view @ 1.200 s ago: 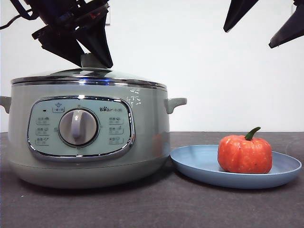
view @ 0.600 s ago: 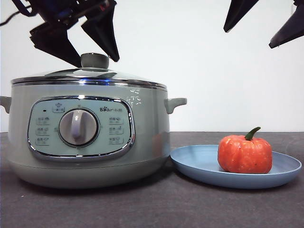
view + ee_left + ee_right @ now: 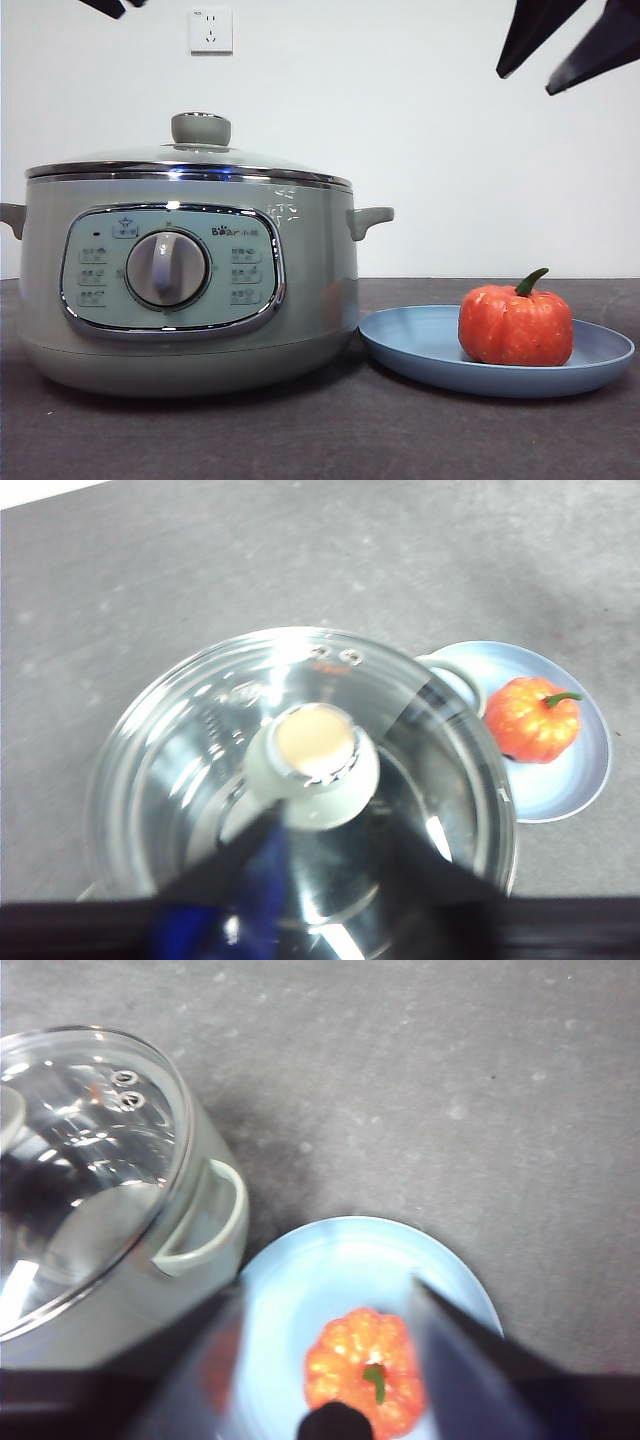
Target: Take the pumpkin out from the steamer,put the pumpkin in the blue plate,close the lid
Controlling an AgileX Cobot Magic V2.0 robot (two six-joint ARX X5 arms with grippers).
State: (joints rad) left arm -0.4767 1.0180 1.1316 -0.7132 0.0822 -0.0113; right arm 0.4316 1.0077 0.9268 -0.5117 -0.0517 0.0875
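At nine o'clock in the front view stands the steamer (image 3: 190, 285), its dial facing the camera, on the dark table (image 3: 320, 440). The lid (image 3: 190, 160) sits closed on its rim, knob (image 3: 200, 128) upright at twelve o'clock of the pot. High above, at eleven o'clock, only a black tip of the left gripper (image 3: 110, 6) shows at the top edge; in the left wrist view this gripper (image 3: 330, 855) hangs over the lid's knob (image 3: 312, 752) with its jaws spread apart and nothing between them, clear of the knob. A wall socket (image 3: 210, 30) sits on the white wall beside it.

At three o'clock of the steamer, just beside its base, lies the blue plate (image 3: 420, 345). The pumpkin (image 3: 516, 325) rests on it, stem up, toward the plate's right half.

At one o'clock, high over the plate, the right gripper (image 3: 560, 45) hovers; the right wrist view shows its jaws apart and empty, well above the pumpkin (image 3: 365, 1370) on the plate (image 3: 310, 1290).
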